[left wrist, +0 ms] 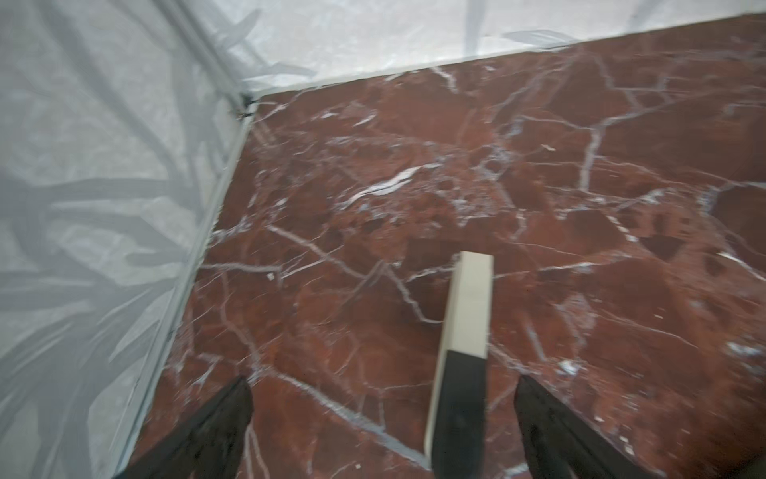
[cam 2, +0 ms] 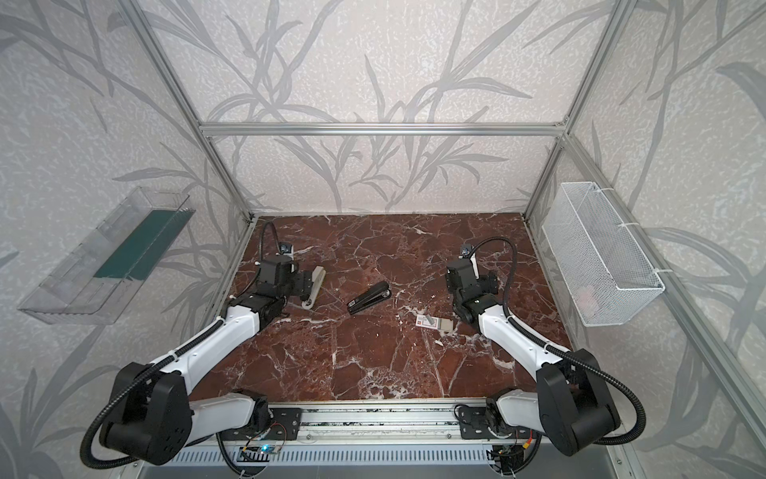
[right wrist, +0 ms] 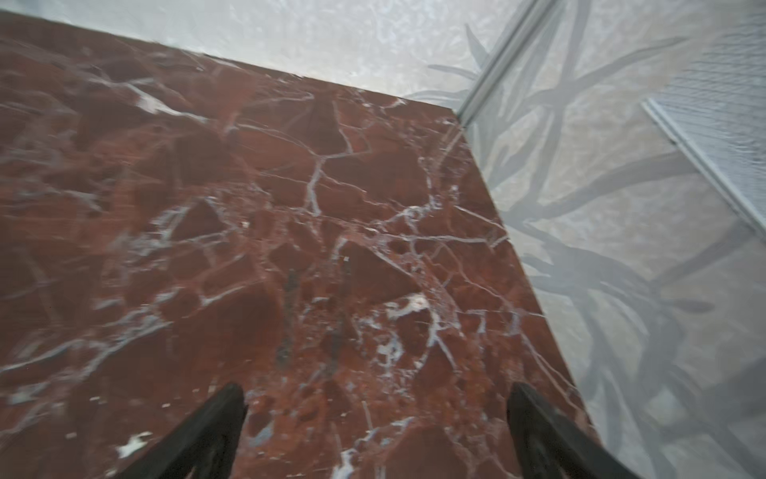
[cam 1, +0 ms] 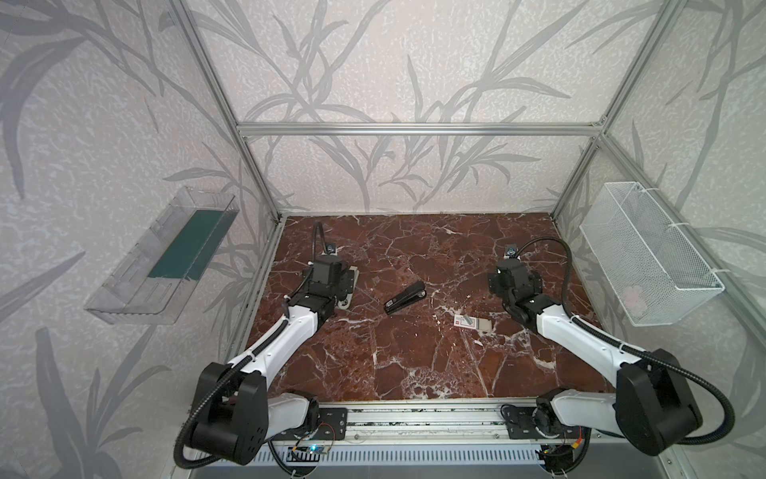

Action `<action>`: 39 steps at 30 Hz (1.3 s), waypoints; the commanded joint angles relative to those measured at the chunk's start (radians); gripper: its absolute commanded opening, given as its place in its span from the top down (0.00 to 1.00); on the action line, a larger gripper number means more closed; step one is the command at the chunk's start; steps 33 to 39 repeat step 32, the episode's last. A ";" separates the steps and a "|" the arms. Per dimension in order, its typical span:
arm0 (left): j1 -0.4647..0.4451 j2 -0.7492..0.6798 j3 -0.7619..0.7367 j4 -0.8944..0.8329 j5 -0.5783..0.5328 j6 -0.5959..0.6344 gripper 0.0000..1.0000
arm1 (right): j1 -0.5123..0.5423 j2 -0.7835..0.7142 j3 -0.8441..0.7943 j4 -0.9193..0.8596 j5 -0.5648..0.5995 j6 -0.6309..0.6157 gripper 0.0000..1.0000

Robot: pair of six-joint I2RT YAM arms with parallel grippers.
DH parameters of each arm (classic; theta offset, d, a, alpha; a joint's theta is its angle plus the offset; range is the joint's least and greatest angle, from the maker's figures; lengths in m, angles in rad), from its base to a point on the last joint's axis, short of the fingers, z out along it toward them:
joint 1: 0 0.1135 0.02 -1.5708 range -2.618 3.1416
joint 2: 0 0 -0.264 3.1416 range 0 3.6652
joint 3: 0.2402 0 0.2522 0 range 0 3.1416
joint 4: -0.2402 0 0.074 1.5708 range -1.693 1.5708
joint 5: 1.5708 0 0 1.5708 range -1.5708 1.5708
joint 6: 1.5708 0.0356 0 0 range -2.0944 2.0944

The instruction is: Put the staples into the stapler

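Black stapler (cam 1: pixel 405 297): lies closed on the table (cam 1: pixel 414 361), a little left of centre in both top views. It is slanted, with the white-label end toward the lower left and the other end toward the upper right. Nothing touches it.

Staples (cam 1: pixel 467 319): one short grey strip, tilted, resting on the small white box (cam 1: pixel 461 321) with red print. The box sits right of centre and slightly lower in the frame than the black stapler, well apart from it. The box's greyish tray sticks out on its right side.

My left claw (left wrist: pixel 383 385): released, fingers spread wide, gripping nothing. In both top views it is at the left of the table, upper half. The beige stapler (left wrist: pixel 466 307) with the black end lies on the table under it. In the left wrist view it shows between my two fingers, and neither finger touches it.

My right claw (right wrist: pixel 376 390): released too, fingers wide, with only bare table between them. In both top views it is at the right of the table, up and to the right of the box.

Walls: clear plastic tray (cam 1: pixel 166 257) at far left, white wire basket (cam 1: pixel 646 253) at far right.
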 commanded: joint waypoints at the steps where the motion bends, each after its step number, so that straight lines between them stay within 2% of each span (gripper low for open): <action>1: 0.096 -0.011 -0.039 0.130 -0.017 -0.062 0.01 | -0.029 0.000 -0.092 0.111 0.108 -0.037 0.01; 4: 0.133 0.079 -0.091 0.305 -0.097 -0.026 0.01 | -0.038 0.037 -0.255 0.494 0.072 -0.091 0.01; 6: 0.152 0.137 -0.163 0.509 -0.070 -0.021 0.01 | -0.036 0.095 -0.346 0.795 0.017 -0.177 0.01; 9: 0.157 0.216 -0.256 0.761 -0.041 0.019 0.01 | -0.040 0.180 -0.408 1.087 -0.062 -0.262 0.01; 12: 0.156 0.335 -0.366 1.054 0.003 0.039 0.03 | -0.092 0.290 -0.427 1.250 -0.209 -0.271 0.01; 13: 0.150 0.379 -0.394 1.185 0.011 0.074 0.01 | -0.097 0.254 -0.406 1.145 -0.248 -0.252 0.01; 15: 0.139 0.316 -0.367 1.012 0.038 0.066 0.01 | -0.189 0.225 -0.382 0.974 -0.426 -0.162 0.01; 16: 0.140 0.305 -0.359 0.980 0.047 0.062 0.01 | -0.220 0.266 -0.389 1.031 -0.469 -0.153 0.01; 17: 0.141 0.315 -0.360 1.004 0.040 0.064 0.01 | -0.224 0.322 -0.406 1.169 -0.472 -0.172 0.01; 18: 0.143 0.338 -0.363 1.050 0.021 0.059 0.01 | -0.218 0.304 -0.402 1.148 -0.467 -0.173 0.01; 19: 0.150 0.367 -0.369 1.112 0.007 0.062 0.01 | -0.218 0.263 -0.374 1.030 -0.477 -0.164 0.01; 20: 0.151 0.352 -0.354 1.044 -0.034 0.027 0.01 | -0.216 0.250 -0.344 0.946 -0.473 -0.159 0.01; 21: 0.159 0.334 -0.338 0.986 -0.037 0.011 0.01 | -0.216 0.257 -0.337 0.936 -0.470 -0.159 0.01; 23: 0.161 0.339 -0.341 1.003 -0.036 0.012 0.01 | -0.214 0.310 -0.373 1.098 -0.468 -0.180 0.01; 24: 0.161 0.356 -0.351 1.055 -0.038 0.027 0.01 | -0.204 0.298 -0.376 1.084 -0.451 -0.185 0.01; 27: 0.161 0.340 -0.343 1.007 -0.037 0.012 0.01 | -0.199 0.307 -0.377 1.101 -0.448 -0.190 0.01; 29: 0.159 0.357 -0.352 1.057 -0.036 0.028 0.01 | -0.207 0.296 -0.347 1.023 -0.452 -0.169 0.01; 31: 0.159 0.345 -0.347 1.024 -0.037 0.017 0.01 | -0.233 0.295 -0.348 1.025 -0.499 -0.156 0.01; 39: 0.160 0.352 -0.350 1.043 -0.037 0.024 0.01 | -0.231 0.295 -0.351 1.028 -0.498 -0.157 0.01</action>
